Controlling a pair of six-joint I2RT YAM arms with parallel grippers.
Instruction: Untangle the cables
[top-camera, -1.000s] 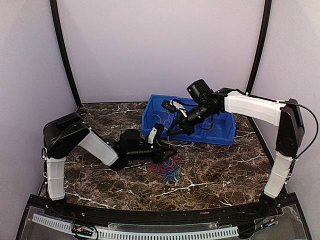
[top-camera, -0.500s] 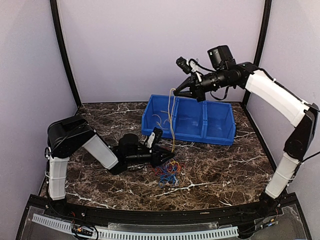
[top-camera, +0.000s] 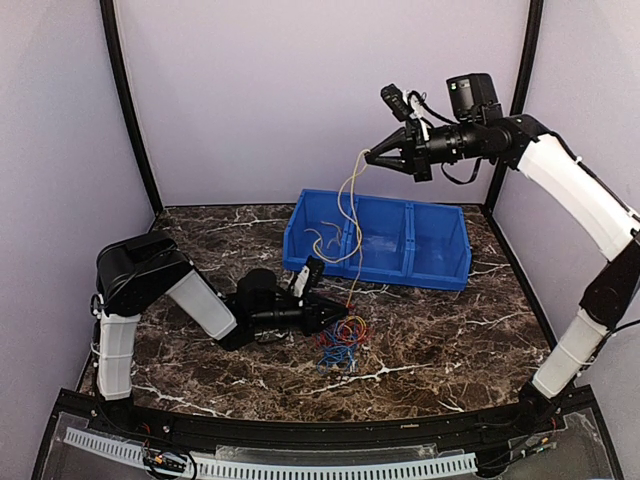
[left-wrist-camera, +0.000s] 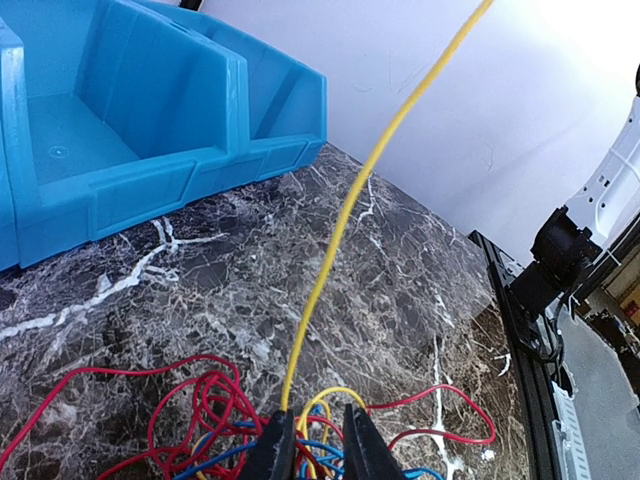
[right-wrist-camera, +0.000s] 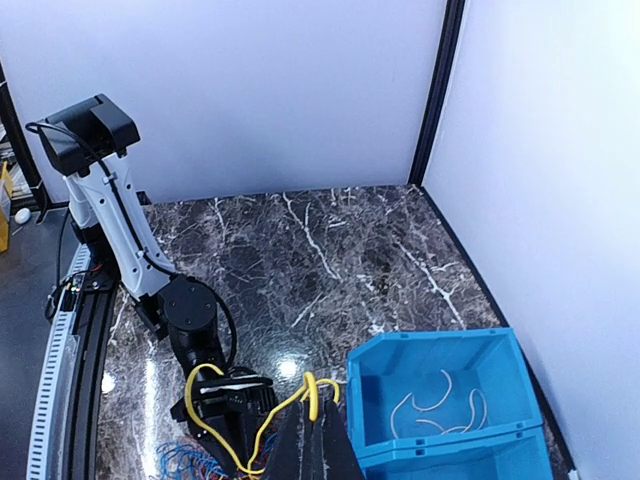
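The cables (top-camera: 340, 345) lie as a small red, blue and yellow bunch on the marble in front of the blue bin (top-camera: 440, 275). My left gripper (top-camera: 338, 318) rests low on the bunch, its jaws (left-wrist-camera: 312, 445) drawn narrow with red, blue and yellow strands (left-wrist-camera: 200, 420) between them. My right gripper (top-camera: 372, 157) is high above the bin, shut on a yellow cable (top-camera: 345, 215). That cable hangs in a loose curve down to the bunch. In the right wrist view the yellow cable (right-wrist-camera: 311, 392) loops over the shut fingertips (right-wrist-camera: 320, 425).
The blue bin (right-wrist-camera: 430, 340) has several compartments; its left one holds a few pale wires (right-wrist-camera: 440, 400). The bin's front wall (left-wrist-camera: 120, 190) stands just beyond the bunch. Black frame posts and white walls enclose the table on three sides.
My right gripper has risen from bin height and moved right, lifting the yellow cable with it. My left gripper has closed down on the bunch and barely shifted.
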